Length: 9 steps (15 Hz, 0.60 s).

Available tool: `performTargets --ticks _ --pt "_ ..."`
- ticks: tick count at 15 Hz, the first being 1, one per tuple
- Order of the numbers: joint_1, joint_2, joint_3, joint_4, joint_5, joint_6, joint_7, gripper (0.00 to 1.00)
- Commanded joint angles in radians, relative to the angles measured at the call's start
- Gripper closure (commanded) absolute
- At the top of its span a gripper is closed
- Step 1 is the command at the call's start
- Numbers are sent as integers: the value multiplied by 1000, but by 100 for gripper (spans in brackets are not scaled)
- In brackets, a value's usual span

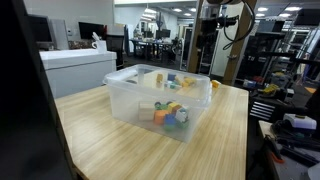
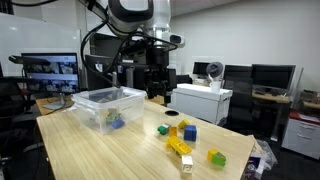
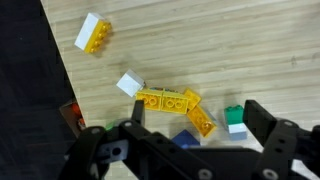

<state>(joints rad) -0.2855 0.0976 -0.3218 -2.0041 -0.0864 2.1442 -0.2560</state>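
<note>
One broad wooden table [image 2: 90, 150] is carrying everything. Behind it in an exterior view, the robot arm [image 2: 130, 15] is reaching down over the far side of the tabletop. A clear plastic bin [image 1: 125, 100] is sitting on the table, showing in both exterior views, with a handful of coloured blocks [image 1: 170, 113] lying inside it.

The end effector [image 2: 157, 88] is hanging above the table with its jaws spread wide and nothing between them. It is touching neither the bin nor any block. In the wrist view its two dark fingers [image 3: 270, 135] are framing the bottom of the picture.

A scatter of loose blocks [image 2: 188, 140] is lying on the bare wood, well apart from the bin. Seen from the wrist, the yellow bricks [image 3: 172, 102] are lying closest to the open jaws, joined in a bent row just above the gap between the fingers. A blue block [image 3: 188, 136] is sitting just beside them, partly hidden by the end effector. A green block with a white end [image 3: 235, 118] is resting near the inner side of one finger, and a small white block [image 3: 130, 85] is touching the other end of the yellow row. A white-and-yellow block [image 3: 93, 33] is lying farther off, alone.
</note>
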Motion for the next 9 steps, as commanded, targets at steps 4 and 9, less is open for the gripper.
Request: performTargets --ticks 4,9 --pt "-65 58 15 1 27 126 -417 0" --pt "-143 206 73 28 177 277 -790 0"
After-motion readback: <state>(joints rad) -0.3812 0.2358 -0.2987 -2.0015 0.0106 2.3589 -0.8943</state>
